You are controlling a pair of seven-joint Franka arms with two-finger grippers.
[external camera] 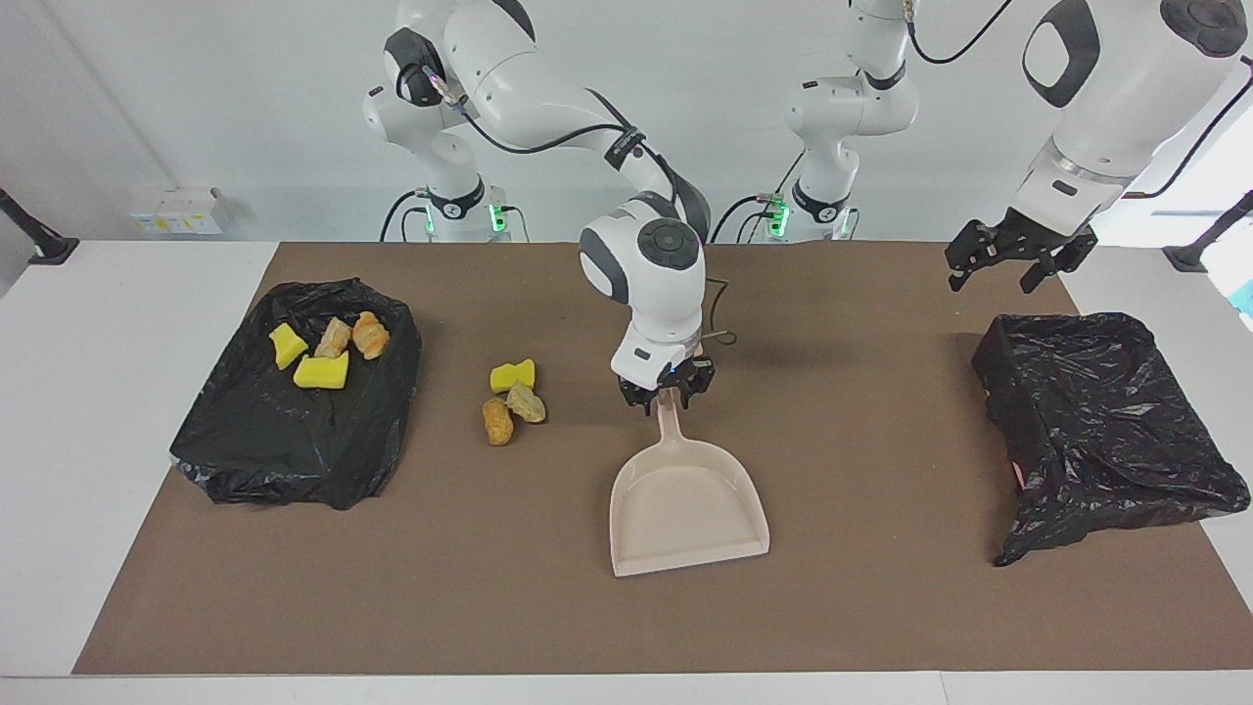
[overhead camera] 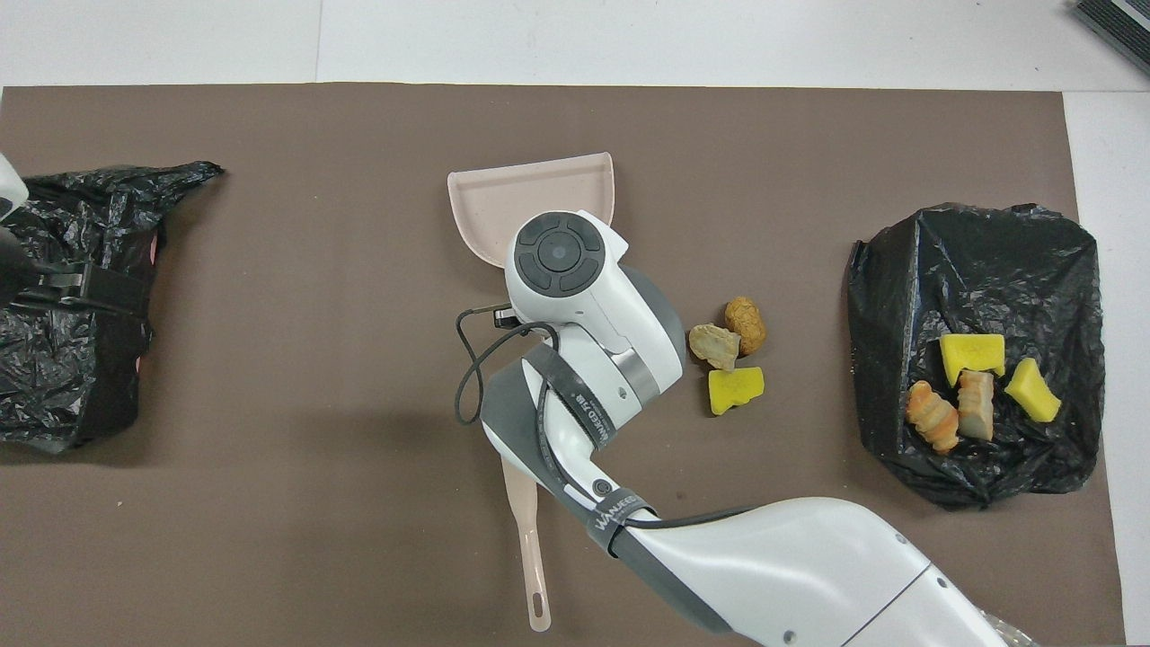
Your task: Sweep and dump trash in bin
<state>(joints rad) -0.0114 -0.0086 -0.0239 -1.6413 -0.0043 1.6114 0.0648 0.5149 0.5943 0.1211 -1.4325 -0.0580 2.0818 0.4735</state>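
Right gripper [external camera: 667, 397] sits at the handle of the beige plastic dustpan [external camera: 688, 509], which lies flat mid-bench, mouth pointing away from the robots. Fingers appear parted around the handle tip; whether they grip it I cannot tell. Handle end faces the robots, so it is easy to reach.

Trash: four scraps, yellow sponge bits and brown bread-like chunks [external camera: 328, 350], already lie on the black plastic-lined bin [external camera: 294, 431] at the right arm's end of the bench. Three loose scraps [external camera: 511, 397] (one yellow sponge bit, two tan chunks) lie clustered between that bin and the dustpan, apart from both. Judged: about half done.

Left gripper [external camera: 1018, 257] waits with fingers spread wide, holding nothing, above a second black-bagged bin [external camera: 1096, 431] at the left arm's end.

Surface: brown mat [external camera: 881, 607] over a white bench [external camera: 98, 490]. Plain white wall behind the arm bases.
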